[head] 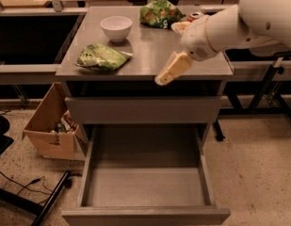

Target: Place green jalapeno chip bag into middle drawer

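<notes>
The green jalapeno chip bag (pixel 101 57) lies flat on the grey cabinet top (pixel 145 51), near its front left, just in front of a white bowl (pixel 116 28). The middle drawer (pixel 146 186) is pulled out wide below, its flat floor bare. My gripper (pixel 169 72) hangs over the front edge of the cabinet top, right of centre, well to the right of the bag and not touching it. The white arm reaches in from the upper right.
A darker green bag with orange-red print (pixel 160 13) lies at the back of the top. A red can (pixel 195 16) is partly hidden behind my arm. A cardboard box (pixel 50 128) stands on the floor left of the cabinet, with cables nearby.
</notes>
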You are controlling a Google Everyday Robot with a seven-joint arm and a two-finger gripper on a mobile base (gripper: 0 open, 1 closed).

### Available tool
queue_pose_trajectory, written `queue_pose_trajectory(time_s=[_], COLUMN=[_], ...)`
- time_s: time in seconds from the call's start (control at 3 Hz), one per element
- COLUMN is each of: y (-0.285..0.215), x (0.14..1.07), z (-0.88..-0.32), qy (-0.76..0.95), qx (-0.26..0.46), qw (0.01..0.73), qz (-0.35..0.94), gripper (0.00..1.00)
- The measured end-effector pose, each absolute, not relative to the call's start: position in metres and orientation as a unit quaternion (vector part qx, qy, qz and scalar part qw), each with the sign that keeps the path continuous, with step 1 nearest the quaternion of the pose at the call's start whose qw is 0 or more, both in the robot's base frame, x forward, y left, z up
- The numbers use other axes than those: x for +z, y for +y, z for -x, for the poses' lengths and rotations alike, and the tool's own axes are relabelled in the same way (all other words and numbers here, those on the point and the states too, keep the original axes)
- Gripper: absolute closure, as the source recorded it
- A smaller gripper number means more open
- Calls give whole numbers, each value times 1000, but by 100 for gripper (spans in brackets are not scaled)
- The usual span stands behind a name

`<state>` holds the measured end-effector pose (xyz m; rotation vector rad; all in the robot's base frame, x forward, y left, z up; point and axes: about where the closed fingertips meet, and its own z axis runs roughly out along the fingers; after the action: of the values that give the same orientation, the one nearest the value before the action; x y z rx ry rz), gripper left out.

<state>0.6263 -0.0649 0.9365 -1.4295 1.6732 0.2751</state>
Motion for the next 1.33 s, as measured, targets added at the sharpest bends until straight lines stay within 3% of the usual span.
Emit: queue_pose_trajectory(time_s=[0.33,0.67,1.33], y=[-24,6,80], x=[931,901,855], z=[-687,-733,-778], qy=[641,645,639], qx=[145,173,262], qw=[503,517,483], qz=[561,536,539], gripper=[0,0,3])
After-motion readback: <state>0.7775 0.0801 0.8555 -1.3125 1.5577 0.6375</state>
